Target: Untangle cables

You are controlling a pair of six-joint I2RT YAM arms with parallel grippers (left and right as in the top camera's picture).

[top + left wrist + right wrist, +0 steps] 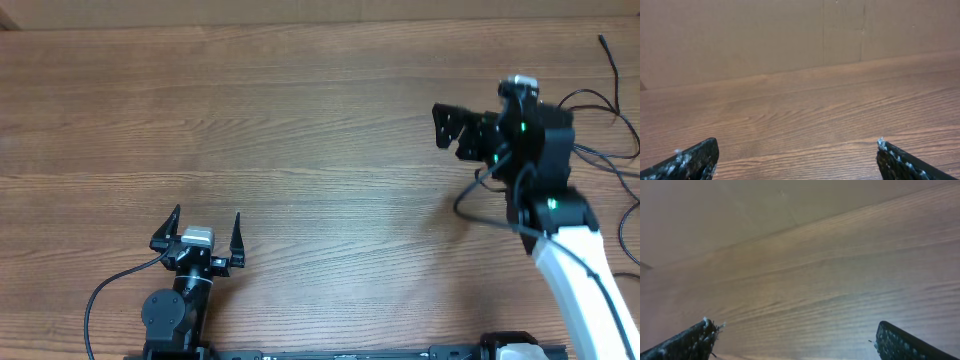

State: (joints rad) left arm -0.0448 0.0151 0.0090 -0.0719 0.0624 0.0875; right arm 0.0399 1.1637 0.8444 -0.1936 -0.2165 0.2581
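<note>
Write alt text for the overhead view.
Thin black cables lie at the far right edge of the wooden table, partly under the right arm. The right end effector, open, points left beside them; the left end effector, open, sits near the front.

Cables (603,44) run off right edge, partly behind right arm (575,262).

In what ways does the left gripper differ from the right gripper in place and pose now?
The left gripper sits near the table's near edge, by its base; the right gripper hangs far out over the right side. The left gripper's fingers point toward the far edge; the right gripper's point toward the left side. Thin black cables lie near the right gripper, one near the left gripper. Both are open and empty.
</note>
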